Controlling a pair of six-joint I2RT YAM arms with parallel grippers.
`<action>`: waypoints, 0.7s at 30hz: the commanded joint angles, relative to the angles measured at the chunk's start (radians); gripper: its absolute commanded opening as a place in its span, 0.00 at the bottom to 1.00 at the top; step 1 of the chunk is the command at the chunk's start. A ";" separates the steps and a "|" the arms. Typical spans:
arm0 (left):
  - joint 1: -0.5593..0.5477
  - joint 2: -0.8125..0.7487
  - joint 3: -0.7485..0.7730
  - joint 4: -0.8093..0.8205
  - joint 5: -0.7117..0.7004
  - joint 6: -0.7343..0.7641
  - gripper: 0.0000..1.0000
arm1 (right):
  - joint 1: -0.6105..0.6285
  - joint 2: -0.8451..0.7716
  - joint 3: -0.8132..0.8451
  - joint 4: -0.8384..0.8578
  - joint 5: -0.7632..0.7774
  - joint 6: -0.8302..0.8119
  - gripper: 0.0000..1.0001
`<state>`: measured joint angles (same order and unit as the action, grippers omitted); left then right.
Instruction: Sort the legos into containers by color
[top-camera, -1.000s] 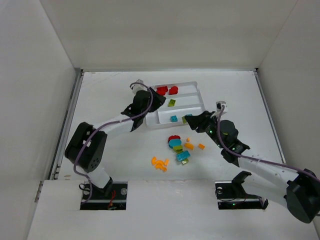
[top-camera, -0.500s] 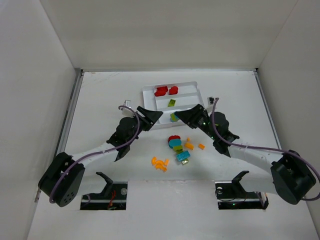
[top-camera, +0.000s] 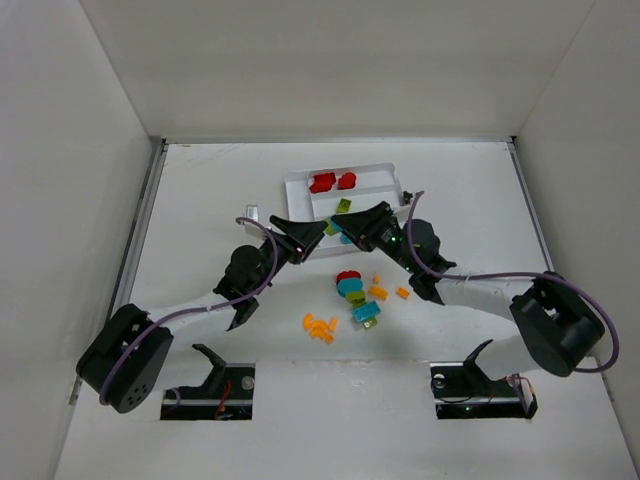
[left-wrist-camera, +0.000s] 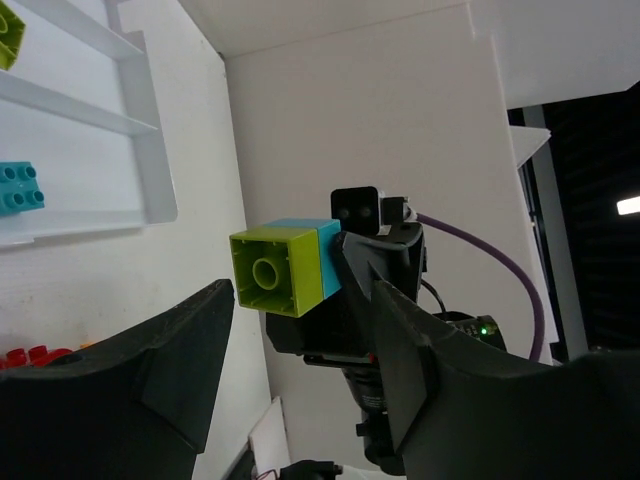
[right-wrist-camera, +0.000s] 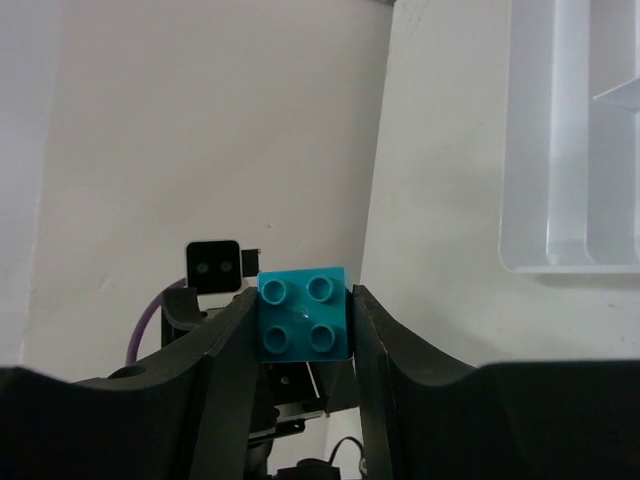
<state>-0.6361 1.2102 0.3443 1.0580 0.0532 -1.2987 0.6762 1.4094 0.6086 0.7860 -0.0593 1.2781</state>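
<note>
Clenched in the right gripper (right-wrist-camera: 303, 312): teal brick (right-wrist-camera: 303, 314) with lime brick (left-wrist-camera: 272, 272) attached. Left gripper (left-wrist-camera: 290, 290) spread apart, grasping nothing, facing them just at near edge of tray (top-camera: 378, 182). Near slots of tray hidden under both grippers.

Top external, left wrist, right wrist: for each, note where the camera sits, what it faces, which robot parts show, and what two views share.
Top external: above and behind the robot, looking down on the tray; left gripper and right gripper show, reaching together.
Left wrist: faces the right gripper holding a green-and-teal brick pair; the left fingers frame it.
Right wrist: faces the left gripper; the right fingers clamp the pair.
Shared: both wrist views show the pair.
</note>
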 joint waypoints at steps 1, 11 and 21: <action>0.011 0.017 -0.016 0.119 0.027 -0.030 0.54 | 0.010 0.034 0.037 0.185 0.000 0.085 0.27; 0.019 0.051 -0.002 0.160 0.007 -0.030 0.49 | 0.015 0.128 0.014 0.357 -0.039 0.228 0.26; 0.020 0.068 0.005 0.200 -0.016 -0.030 0.39 | 0.026 0.161 0.005 0.397 -0.048 0.259 0.26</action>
<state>-0.6201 1.2747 0.3332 1.1778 0.0486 -1.3304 0.6827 1.5612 0.6067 1.0672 -0.0879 1.5028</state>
